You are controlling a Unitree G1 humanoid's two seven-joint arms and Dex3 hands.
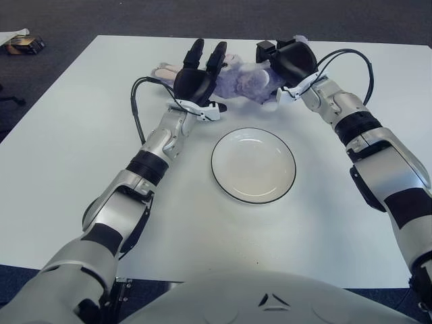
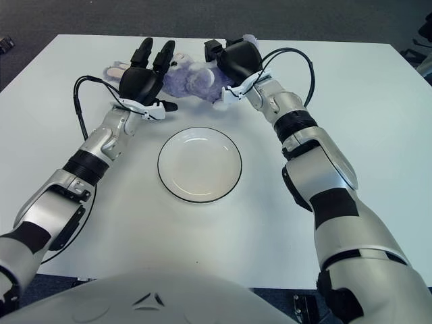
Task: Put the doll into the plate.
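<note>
lying on dark carpet [image 1: 81, 17] off the white table [image 1: 61, 142], far left of the left hand [image 1: 196, 79]: a small dark box [image 1: 22, 44], white scrap beside.

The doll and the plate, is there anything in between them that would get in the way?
No, nothing visible. Only bare white table lies between the purple doll and the plate in front of it. The left hand and right hand sit at the doll's two ends, not in its path.

no readable text, no labels, no numbers anywhere
</note>
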